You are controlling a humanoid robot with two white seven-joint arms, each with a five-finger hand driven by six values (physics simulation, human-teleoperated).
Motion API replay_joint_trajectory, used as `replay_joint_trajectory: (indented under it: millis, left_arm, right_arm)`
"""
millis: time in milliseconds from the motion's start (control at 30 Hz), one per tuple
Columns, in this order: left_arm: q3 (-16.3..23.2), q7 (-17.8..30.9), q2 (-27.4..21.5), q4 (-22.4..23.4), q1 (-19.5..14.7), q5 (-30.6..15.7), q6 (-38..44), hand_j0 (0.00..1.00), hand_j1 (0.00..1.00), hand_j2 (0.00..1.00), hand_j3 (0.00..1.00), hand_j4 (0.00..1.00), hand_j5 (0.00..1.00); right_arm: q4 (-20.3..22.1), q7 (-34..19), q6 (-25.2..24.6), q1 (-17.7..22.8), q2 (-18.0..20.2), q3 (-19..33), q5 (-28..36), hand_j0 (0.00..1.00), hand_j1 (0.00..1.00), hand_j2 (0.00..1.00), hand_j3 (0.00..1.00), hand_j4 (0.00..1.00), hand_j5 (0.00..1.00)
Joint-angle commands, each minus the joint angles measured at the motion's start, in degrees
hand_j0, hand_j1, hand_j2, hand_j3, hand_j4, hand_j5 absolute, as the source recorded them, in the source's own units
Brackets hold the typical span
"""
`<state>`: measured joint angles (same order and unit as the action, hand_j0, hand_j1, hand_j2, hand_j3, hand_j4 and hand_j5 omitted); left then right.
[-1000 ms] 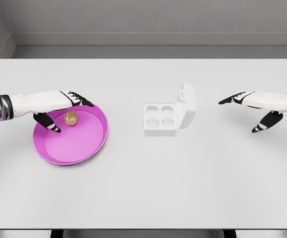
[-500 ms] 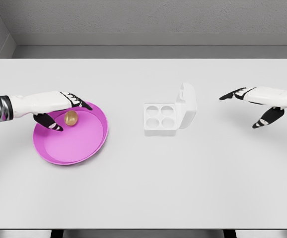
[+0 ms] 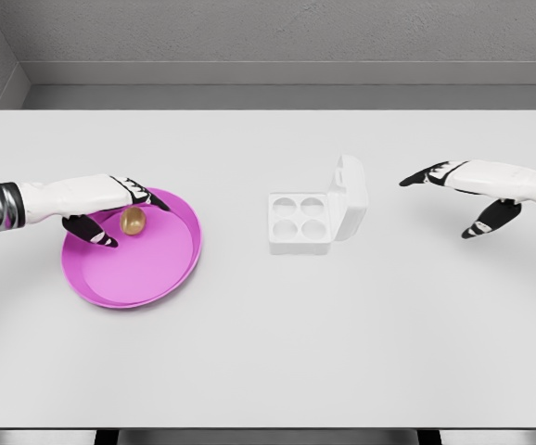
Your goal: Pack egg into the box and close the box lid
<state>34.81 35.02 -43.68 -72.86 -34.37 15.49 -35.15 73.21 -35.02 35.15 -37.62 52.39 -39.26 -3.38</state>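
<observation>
The egg (image 3: 133,221) sits in the pink bowl (image 3: 157,278), right between the left hand (image 3: 110,211) fingers (spread open, holding nothing), which is nearer.

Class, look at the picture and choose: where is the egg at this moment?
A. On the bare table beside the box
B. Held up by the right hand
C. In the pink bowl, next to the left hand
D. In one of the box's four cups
C. The egg lies in the pink bowl by the left hand; all four cups of the open box are empty.
</observation>
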Motion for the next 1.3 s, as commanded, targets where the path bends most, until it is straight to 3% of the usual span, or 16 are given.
replay_joint_trajectory:
  millis: [0,300,400,633,700,867,1267]
  left_arm:
    - [-0.2,0.0,0.0,0.1,0.0,-0.4,0.1,0.89,0.89,0.89,0.89,0.89,0.89]
    - [-0.2,0.0,1.2,2.6,-0.1,-0.3,0.1,0.87,0.87,0.87,0.87,0.87,0.87]
    - [-0.1,0.0,1.3,2.6,-0.2,-0.3,0.1,0.86,0.86,0.86,0.86,0.86,0.86]
    - [-0.2,0.0,1.3,2.7,-0.2,0.6,0.1,0.86,0.86,0.86,0.86,0.86,0.86]
    - [-0.3,0.0,1.3,2.7,-0.2,0.6,0.1,0.78,0.78,0.78,0.78,0.78,0.78]
    - [-0.3,0.0,1.1,2.6,-0.1,0.6,0.1,0.68,0.68,0.68,0.68,0.68,0.68]
    - [0.2,0.0,0.7,2.3,0.2,0.9,0.1,0.56,0.56,0.56,0.56,0.56,0.56]
  right_arm:
    - [1.4,0.0,-0.2,0.0,0.2,0.0,0.4,1.0,1.0,1.0,1.0,1.0,1.0]
    - [4.1,0.0,-0.2,0.5,0.6,-0.4,0.3,1.0,1.0,1.0,1.0,1.0,1.0]
    - [6.9,0.0,-0.2,1.1,1.6,-0.4,0.4,1.0,1.0,1.0,1.0,1.0,1.0]
    - [6.9,0.0,-0.2,2.1,1.7,-0.5,0.4,1.0,1.0,1.0,1.0,1.0,1.0]
    - [6.9,0.0,-0.2,2.1,1.7,-0.5,0.4,1.0,1.0,1.0,1.0,1.0,1.0]
    - [6.9,0.0,-0.2,2.1,1.7,-0.5,0.4,1.0,1.0,1.0,1.0,1.0,1.0]
    - [7.6,0.0,-0.2,2.2,1.7,-0.5,0.4,1.0,1.0,1.0,1.0,1.0,1.0]
